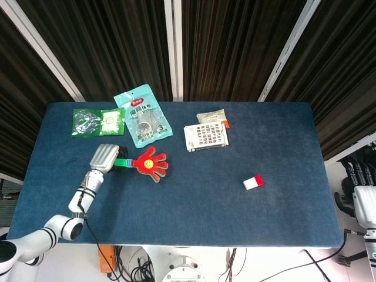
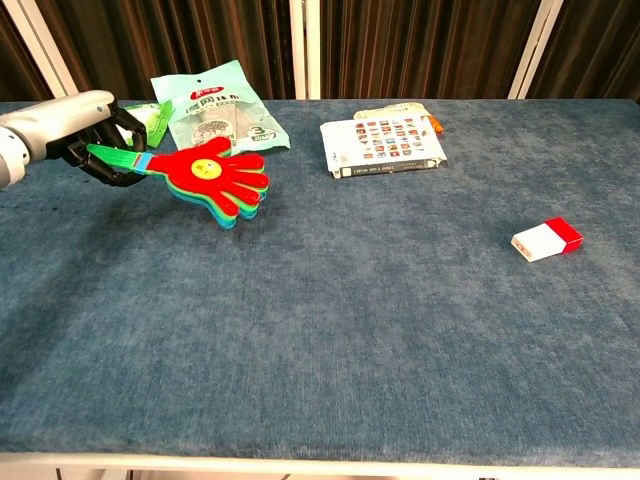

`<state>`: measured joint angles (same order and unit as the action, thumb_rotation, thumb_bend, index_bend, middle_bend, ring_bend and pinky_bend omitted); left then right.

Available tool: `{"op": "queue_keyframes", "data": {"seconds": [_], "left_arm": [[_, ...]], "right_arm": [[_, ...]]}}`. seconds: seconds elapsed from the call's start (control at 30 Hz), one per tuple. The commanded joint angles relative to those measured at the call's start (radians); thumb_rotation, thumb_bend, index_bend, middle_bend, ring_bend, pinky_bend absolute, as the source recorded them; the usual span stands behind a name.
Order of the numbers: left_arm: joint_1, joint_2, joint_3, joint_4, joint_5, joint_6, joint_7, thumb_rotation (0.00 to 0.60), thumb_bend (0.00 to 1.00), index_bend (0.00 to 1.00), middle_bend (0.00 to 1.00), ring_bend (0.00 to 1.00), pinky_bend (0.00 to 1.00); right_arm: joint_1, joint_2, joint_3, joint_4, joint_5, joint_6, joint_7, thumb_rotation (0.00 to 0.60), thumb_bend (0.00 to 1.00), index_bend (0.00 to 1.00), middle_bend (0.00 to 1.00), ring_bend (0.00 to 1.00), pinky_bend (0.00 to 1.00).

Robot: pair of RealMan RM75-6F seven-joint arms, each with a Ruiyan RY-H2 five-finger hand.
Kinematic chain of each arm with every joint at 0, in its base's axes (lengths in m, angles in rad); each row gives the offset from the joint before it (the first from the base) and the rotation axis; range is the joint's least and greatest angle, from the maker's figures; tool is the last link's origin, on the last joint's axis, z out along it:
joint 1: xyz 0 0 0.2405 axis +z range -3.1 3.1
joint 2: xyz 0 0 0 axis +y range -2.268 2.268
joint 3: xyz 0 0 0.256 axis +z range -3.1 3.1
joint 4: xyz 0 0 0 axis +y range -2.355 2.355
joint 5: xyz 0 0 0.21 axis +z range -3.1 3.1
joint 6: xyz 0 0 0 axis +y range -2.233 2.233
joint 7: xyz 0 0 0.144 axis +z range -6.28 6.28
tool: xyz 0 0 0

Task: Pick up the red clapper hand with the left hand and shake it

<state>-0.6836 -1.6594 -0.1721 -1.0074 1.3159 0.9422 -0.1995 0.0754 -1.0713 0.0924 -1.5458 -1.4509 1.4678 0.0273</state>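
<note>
- I have the left hand [image 2: 85,135] wrapped round the green handle of the red plastic clapper hand [image 2: 208,180], with its dark fingers [image 2: 108,172] curled under the handle in the chest view.
- The clapper is held off the blue felt-covered desk [image 2: 380,320], over its left rear part, just in front of the pale teal snack pouch [image 1: 143,114] and the green foil packet [image 1: 97,122].
- The relation that matters: the clapper's long axis runs roughly sideways, handle at my left hand and the red palm and fingers pointing toward the desk's middle, dipping slightly at the far end.
- Under the red face I can see blue and green layers stacked; these are the plates that should clap together.
- My judgement is that the pick-up is done and the shake is the step in hand; a wrist swing across the flat face should make the plates slap.
- The pouch sits close behind the clapper, so I would keep the swing up and down rather than backward.
- The right hand [image 1: 365,202] is off the desk at the far right edge of the head view; I cannot tell whether its fingers are spread or curled.
- A printed card sheet [image 2: 385,145] and a small red-and-white box [image 2: 547,238] lie well apart from the clapper.
</note>
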Motion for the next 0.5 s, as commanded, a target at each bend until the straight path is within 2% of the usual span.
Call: {"op": "queue_keyframes", "data": {"seconds": [0.03,0.17,0.23,0.27,0.33,0.4,0.47,0.5], "left_arm": [[0.0,0.001,-0.003,0.0,-0.005,-0.005,-0.008,0.6,0.33,0.52,0.97,0.98,1.0],[0.002,0.0,-0.009,0.0,-0.005,0.003,-0.027,0.6,0.3,0.38,1.0,1.0,1.0],[0.006,-0.01,-0.015,0.008,0.001,0.03,-0.036,0.6,0.28,0.39,1.0,1.0,1.0],[0.009,-0.017,-0.018,0.015,0.004,0.046,-0.043,0.6,0.27,0.44,1.0,1.0,1.0],[0.015,-0.03,-0.024,0.025,0.01,0.07,-0.079,0.6,0.24,0.61,1.0,1.0,1.0],[0.021,-0.034,-0.031,0.024,0.008,0.074,-0.135,0.6,0.22,0.84,1.0,1.0,1.0],[0.025,-0.033,-0.038,0.021,0.003,0.071,-0.181,0.6,0.21,0.97,1.0,1.0,1.0],[0.025,-0.028,-0.04,0.018,0.002,0.064,-0.207,0.6,0.21,0.99,1.0,1.0,1.0]], "right_arm": [[0.0,0.001,0.0,0.0,0.001,0.0,0.001,0.6,0.33,0.0,0.0,0.0,0.0],[0.0,0.001,0.0,0.001,0.001,-0.001,0.001,0.6,0.33,0.0,0.0,0.0,0.0],[0.0,0.001,0.0,0.001,0.002,-0.002,0.0,0.6,0.33,0.0,0.0,0.0,0.0],[-0.001,0.001,0.0,0.001,0.002,-0.002,0.0,0.6,0.33,0.0,0.0,0.0,0.0],[-0.001,0.001,0.0,0.0,0.002,-0.001,0.0,0.6,0.33,0.0,0.0,0.0,0.0],[-0.001,0.0,-0.001,0.0,0.004,-0.003,-0.001,0.6,0.33,0.0,0.0,0.0,0.0],[-0.001,0.0,-0.001,0.0,0.004,-0.004,-0.002,0.6,0.33,0.0,0.0,0.0,0.0],[-0.001,-0.001,-0.001,0.0,0.004,-0.004,-0.003,0.6,0.33,0.0,0.0,0.0,0.0]]}}
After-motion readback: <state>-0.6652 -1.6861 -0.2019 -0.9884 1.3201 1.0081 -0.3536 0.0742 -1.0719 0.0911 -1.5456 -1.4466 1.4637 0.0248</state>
